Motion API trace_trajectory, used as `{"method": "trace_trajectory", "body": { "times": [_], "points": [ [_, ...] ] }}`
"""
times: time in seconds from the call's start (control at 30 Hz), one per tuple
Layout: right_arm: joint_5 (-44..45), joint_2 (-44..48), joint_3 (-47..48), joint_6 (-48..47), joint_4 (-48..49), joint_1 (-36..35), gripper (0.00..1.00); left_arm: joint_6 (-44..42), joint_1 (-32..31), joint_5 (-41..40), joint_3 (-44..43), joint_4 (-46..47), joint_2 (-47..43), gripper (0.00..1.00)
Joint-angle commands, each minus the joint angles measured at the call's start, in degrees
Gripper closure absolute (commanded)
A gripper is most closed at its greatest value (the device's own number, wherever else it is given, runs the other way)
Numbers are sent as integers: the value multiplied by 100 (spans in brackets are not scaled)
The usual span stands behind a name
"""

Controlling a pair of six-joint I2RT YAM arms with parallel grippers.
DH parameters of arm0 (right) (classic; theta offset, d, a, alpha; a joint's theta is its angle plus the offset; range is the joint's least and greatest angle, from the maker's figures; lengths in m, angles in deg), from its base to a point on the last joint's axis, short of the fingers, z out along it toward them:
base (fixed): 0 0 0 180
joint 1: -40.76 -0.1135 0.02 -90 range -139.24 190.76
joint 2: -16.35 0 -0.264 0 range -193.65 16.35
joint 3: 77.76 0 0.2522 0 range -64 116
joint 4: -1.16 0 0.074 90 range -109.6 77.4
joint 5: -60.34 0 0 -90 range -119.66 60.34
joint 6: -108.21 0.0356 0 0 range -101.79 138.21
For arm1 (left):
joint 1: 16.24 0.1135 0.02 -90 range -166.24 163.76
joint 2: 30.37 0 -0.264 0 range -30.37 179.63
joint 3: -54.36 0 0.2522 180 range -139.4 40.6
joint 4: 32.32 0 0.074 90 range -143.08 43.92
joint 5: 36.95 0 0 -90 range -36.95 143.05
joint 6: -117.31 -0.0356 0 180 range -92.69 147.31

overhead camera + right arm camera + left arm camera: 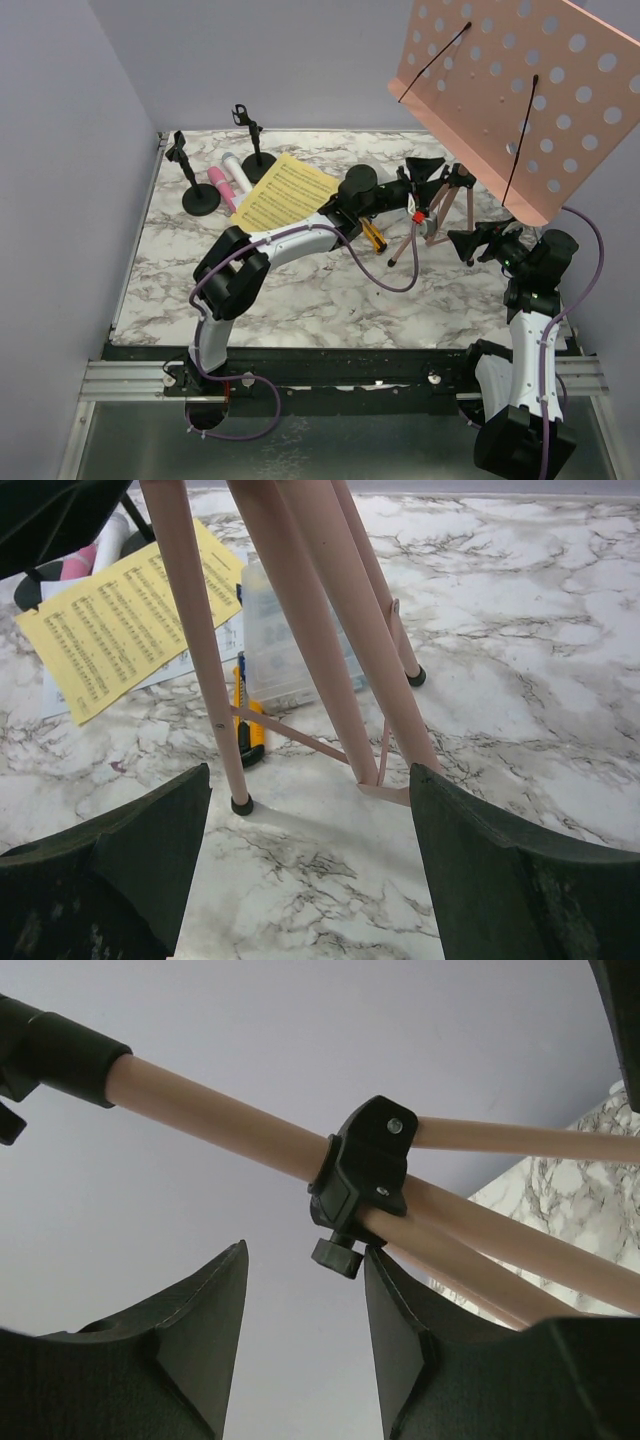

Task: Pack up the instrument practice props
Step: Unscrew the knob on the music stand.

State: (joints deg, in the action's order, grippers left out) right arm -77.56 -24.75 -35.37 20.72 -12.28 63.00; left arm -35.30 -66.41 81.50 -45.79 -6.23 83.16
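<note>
As I read it, you've packed nothing yet: left of the music rack point(490, 100) the two mic holders point(200, 196), pink microphone point(220, 187), white microphone point(233, 166) and yellow page point(285, 192) lie loose on the worktop point(330, 300), while at its tripod your left jaws are half open and closing, and your right jaws gape wide, empty.

This looks like a robotics lab test cell, not a home. Plain pale lavender walls point(60, 150) box in a marble-patterned surface point(300, 300) at the frame's centre. Along the bottom edge, an aluminium rail point(130, 378) carries the bolted bases of the left arm point(235, 275) and right arm point(525, 350), with purple cables point(398, 290) looping off them.
</note>
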Motion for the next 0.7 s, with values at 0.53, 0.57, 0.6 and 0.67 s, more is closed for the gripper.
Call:
{"method": "trace_trajectory", "body": {
  "times": [0.53,0.57,0.6,0.67],
  "points": [
    [-139,-2,-32,-12,65,48,16,-385,-91,-128,-420,-509,397,64],
    [-133,2,-37,-12,65,51,16,-369,-90,-128,-431,-520,409,67],
    [-132,4,-32,-9,65,49,16,-352,-91,-123,-434,-527,399,69],
    [-132,5,-28,-20,60,45,16,-293,-89,-128,-449,-553,382,75]
  ]
}}
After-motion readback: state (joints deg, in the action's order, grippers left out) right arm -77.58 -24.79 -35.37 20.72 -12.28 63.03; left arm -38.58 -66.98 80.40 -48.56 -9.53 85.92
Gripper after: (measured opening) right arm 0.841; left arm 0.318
